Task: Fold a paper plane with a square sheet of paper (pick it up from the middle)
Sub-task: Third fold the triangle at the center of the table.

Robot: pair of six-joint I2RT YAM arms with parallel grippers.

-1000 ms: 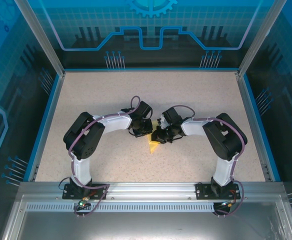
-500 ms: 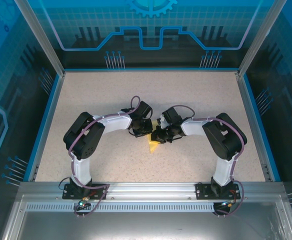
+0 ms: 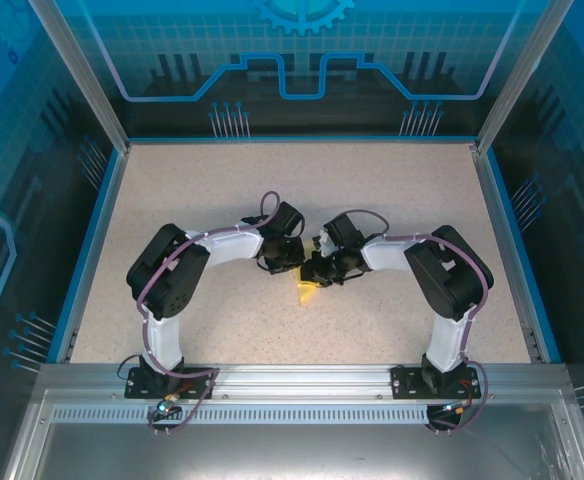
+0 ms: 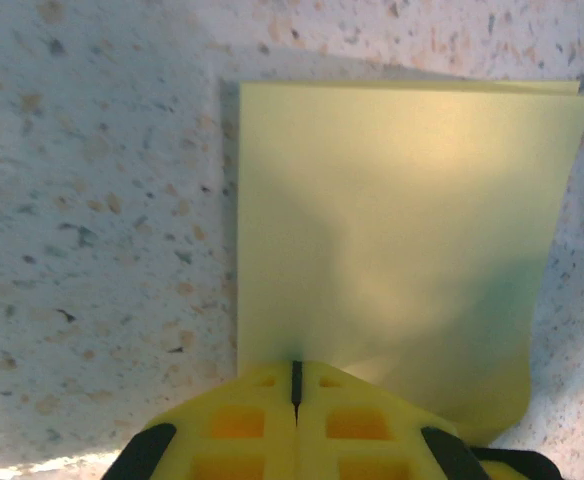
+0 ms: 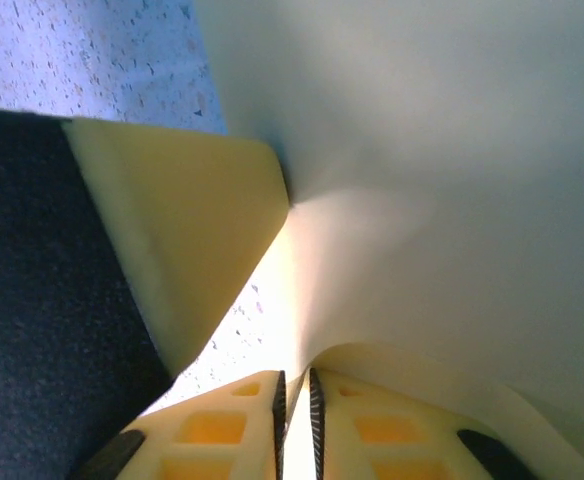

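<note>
The square sheet of paper (image 4: 392, 220) is pale yellow and lies folded flat on the speckled table, a rectangle with one slanted right side. From above, a small yellow corner of it (image 3: 305, 291) pokes out below the two wrists. My left gripper (image 4: 295, 385) is shut on its near edge. My right gripper (image 5: 295, 400) meets it at mid-table (image 3: 315, 272), close beside the left gripper (image 3: 294, 262). Its jaws stand a narrow slit apart, with a curled edge of the paper (image 5: 452, 180) running into the slit. A paper plane is out of view.
The speckled table (image 3: 172, 200) has a blue raised border (image 3: 90, 240) on three sides. A metal rail (image 3: 302, 385) with both arm bases runs along the near edge. The left arm's black body (image 5: 32, 300) looms close at the left in the right wrist view.
The right gripper's jaws have parted slightly. Both arms and the paper stay almost where they were.
</note>
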